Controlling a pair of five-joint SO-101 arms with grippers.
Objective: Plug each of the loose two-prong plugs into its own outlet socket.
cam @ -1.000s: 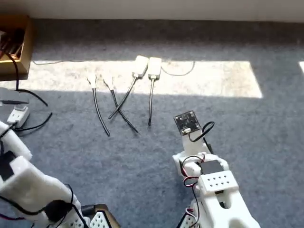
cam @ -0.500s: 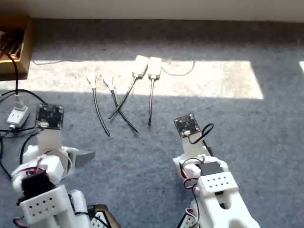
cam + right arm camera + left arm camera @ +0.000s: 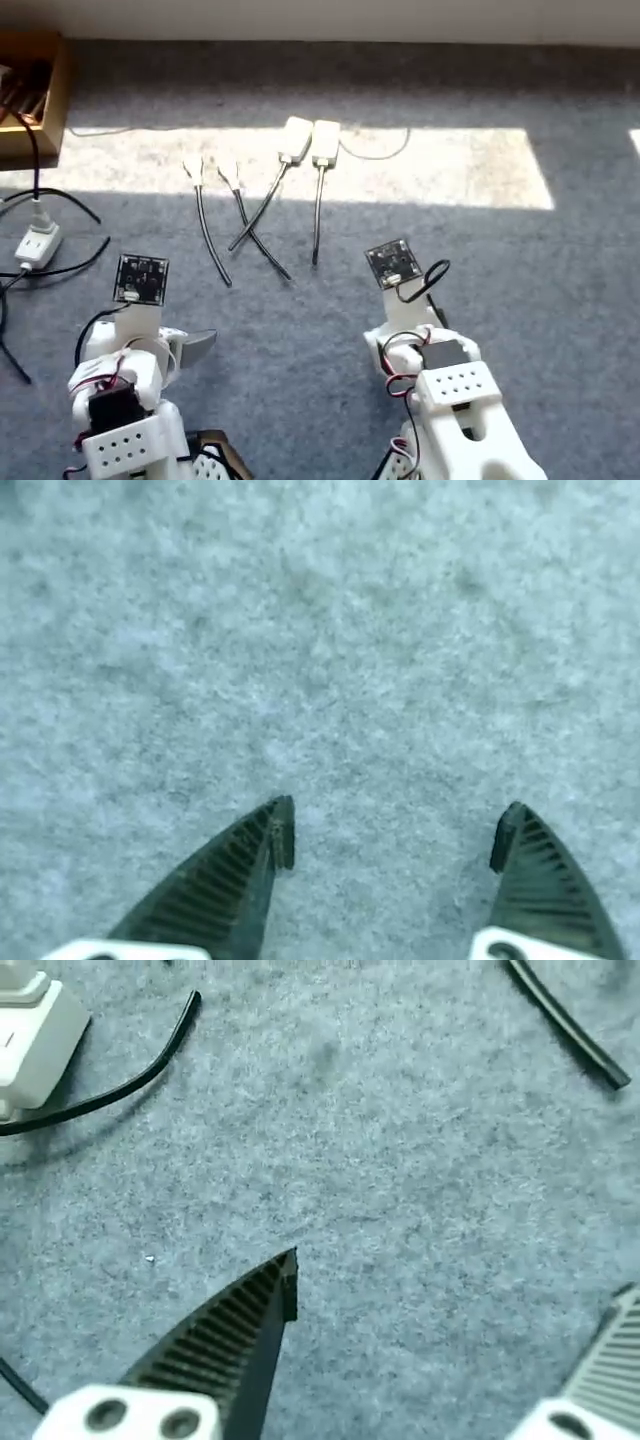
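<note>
Two loose plugs lie on the grey carpet at the edge of a sunlit strip, their black cords trailing toward me. To their right sit two white socket blocks, each with a black cord running from it. My left arm stands at the front left, well short of the plugs. Its gripper is open over bare carpet. My right arm stands at the front right, below the blocks. Its gripper is open with nothing between the fingers.
A white adapter with black cable lies on the carpet at the left. A wooden box stands at the back left. A thin white wire loops beside the blocks.
My left arm swung in from the left edge and settled at the front left, facing the plugs. The right arm and the plugs kept still.
</note>
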